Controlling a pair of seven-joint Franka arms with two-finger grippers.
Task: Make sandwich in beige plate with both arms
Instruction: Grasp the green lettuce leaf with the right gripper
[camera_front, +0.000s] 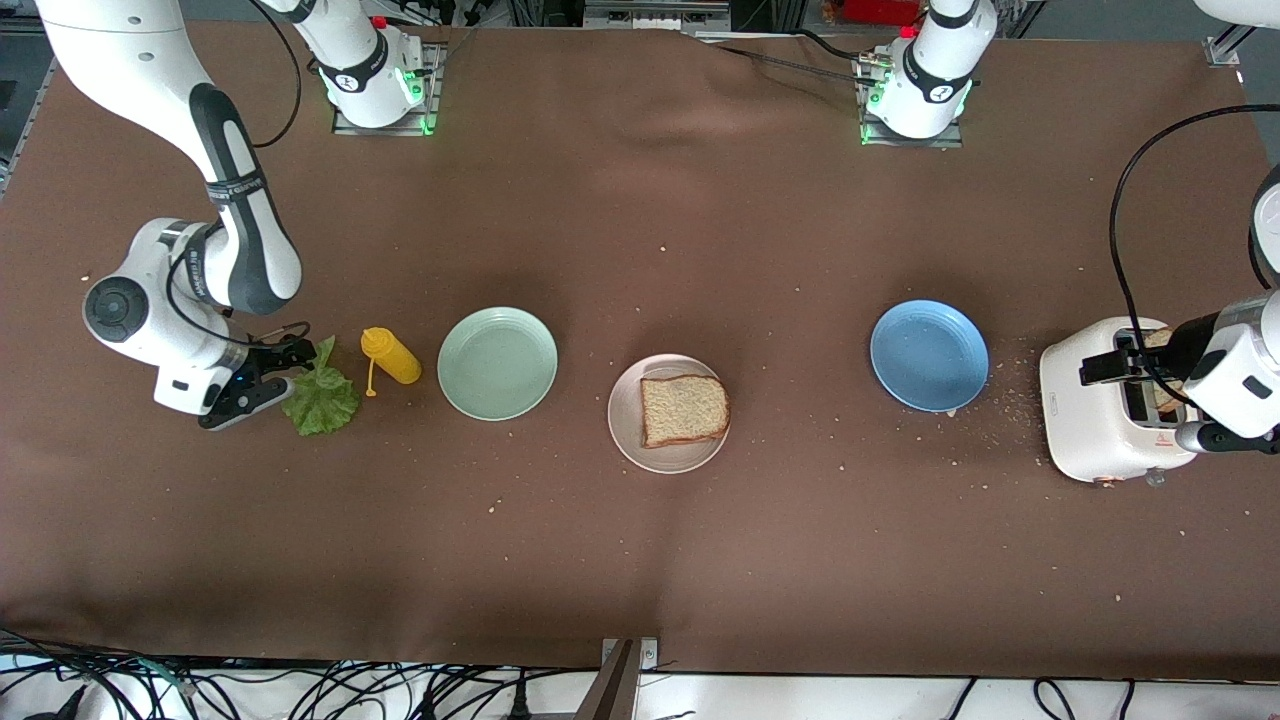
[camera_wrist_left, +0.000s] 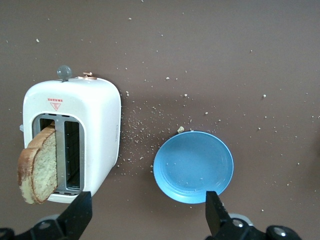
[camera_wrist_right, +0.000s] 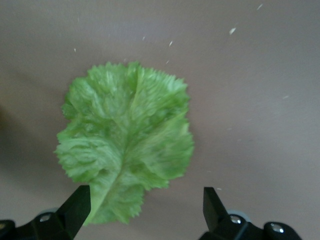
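Lettuce first: crinkled green lettuce leaf (camera_wrist_right: 125, 145) lies flat under your right gripper (camera_wrist_right: 146, 206), fingers spread, stem toward one finger. Round beige plate (camera_front: 628, 440) carries square brown bread slice (camera_front: 684, 409). Left gripper (camera_wrist_left: 149, 209), fingers spread, hovers over white toaster (camera_wrist_left: 95, 117).

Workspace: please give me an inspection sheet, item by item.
Surface: brown cloth, crumbs scattered.
Job's things: one bread slice on the beige plate; second slice in the toaster; lettuce leaf on the cloth.
Clutter: mint-green plate, blue plate, yellow bottle.
Grippers: right claw open over the lettuce; left claw open over the toaster.
Cables: black cable on the left arm; loose cables below the table edge.
Surroundings: two more white robot arms at the far table edge.
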